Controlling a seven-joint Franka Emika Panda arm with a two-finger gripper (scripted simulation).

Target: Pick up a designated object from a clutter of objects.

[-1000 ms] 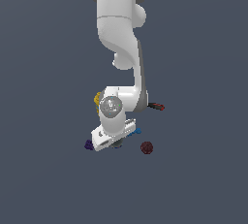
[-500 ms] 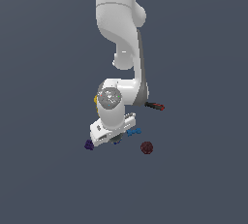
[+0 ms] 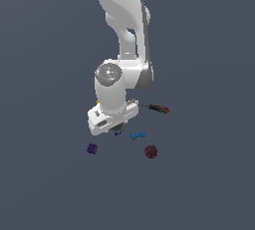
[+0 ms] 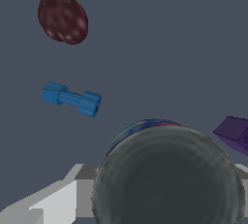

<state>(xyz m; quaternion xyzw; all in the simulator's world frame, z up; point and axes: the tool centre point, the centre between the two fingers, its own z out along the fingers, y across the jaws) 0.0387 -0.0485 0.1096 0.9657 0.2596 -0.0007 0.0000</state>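
Exterior view: the white arm bends low over the clutter, its gripper (image 3: 115, 130) directly above the round can (image 3: 117, 132), which it almost wholly hides. Whether the fingers are closed cannot be told. Blue piece (image 3: 137, 135) lies just right of the can, dark red ball (image 3: 151, 151) further right and nearer, purple cube (image 3: 92, 149) to the left, screwdriver (image 3: 158, 108) at far right. Wrist view: the can's grey top (image 4: 167, 177) fills the lower middle of the frame close to the camera.

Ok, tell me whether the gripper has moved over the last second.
Yes. In the exterior view the gripper has shifted upward in the picture, away from the purple cube, which has stayed where it was.
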